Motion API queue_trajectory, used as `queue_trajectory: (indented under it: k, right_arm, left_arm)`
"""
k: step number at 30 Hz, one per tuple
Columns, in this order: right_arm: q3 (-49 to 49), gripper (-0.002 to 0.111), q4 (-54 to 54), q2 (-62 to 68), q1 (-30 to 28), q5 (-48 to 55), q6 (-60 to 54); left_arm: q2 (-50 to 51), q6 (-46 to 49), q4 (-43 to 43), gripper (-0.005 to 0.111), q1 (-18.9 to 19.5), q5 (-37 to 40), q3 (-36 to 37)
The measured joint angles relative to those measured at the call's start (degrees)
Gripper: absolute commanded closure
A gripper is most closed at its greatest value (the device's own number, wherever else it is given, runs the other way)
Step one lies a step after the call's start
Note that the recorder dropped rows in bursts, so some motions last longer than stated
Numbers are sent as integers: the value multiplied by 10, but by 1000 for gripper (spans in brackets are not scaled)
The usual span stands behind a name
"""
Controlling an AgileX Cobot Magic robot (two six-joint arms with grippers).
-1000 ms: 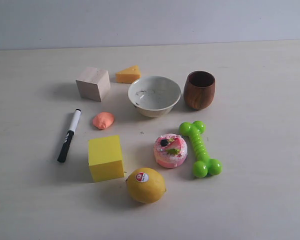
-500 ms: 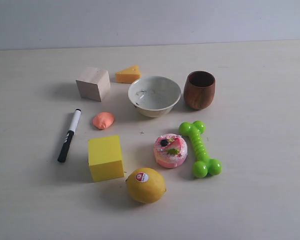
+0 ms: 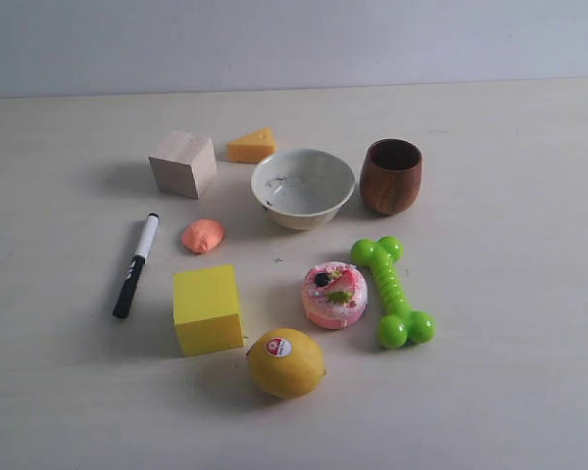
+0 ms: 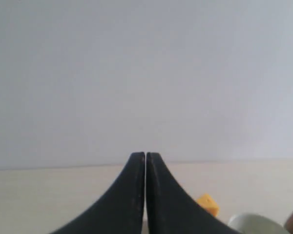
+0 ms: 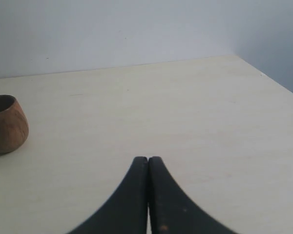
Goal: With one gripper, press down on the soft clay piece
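left gripper, its two black curved fingers pressed together tip to tip with only a hairline seam between them, holds nothing and touches nothing, pointing over the pale table toward a blank wall. right gripper is likewise closed flat on itself, empty, above bare tabletop with the cup off to one side. the clay, a small matte salmon-orange lump with a rounded top, lies on the table between the marker and the bowl, just beyond the yellow cube and nearer than the pale wooden block; nothing touches it. the bowl is off-white and glossy, its inside apparently scuffed with dark flecks, though they are too small to make out. the cup is dark turned wood, round-bellied. an orange cheese wedge sits behind the bowl. in front lie a pink decorated cake toy, a ridged bright-green bone and a stickered lemon.
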Motion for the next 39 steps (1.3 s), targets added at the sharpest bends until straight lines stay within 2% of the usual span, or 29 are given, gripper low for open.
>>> queue_trajectory:
  k: [4,7,11,14,25,35,39]
  right_arm:
    - [0,108,0,0,0,0,0]
    - [0,108,0,0,0,0,0]
    - [0,108,0,0,0,0,0]
    - [0,108,0,0,0,0,0]
    - [0,108,0,0,0,0,0]
    - [0,108,0,0,0,0,0]
    - [0,108,0,0,0,0,0]
  left_arm:
    - [94,17,1,103,-52,67,-59]
    - [156,19,2,103,-78,139,-103]
    - [231,22,-14,103,-94,226,-157]
    - [267,23,-41,103,-94,264,-180]
    - [292,23,-100,103,-95,282,-197]
    - [295,22,-125,103,-95,232,-198]
    - [339,42,-149,103,-95,305,-261]
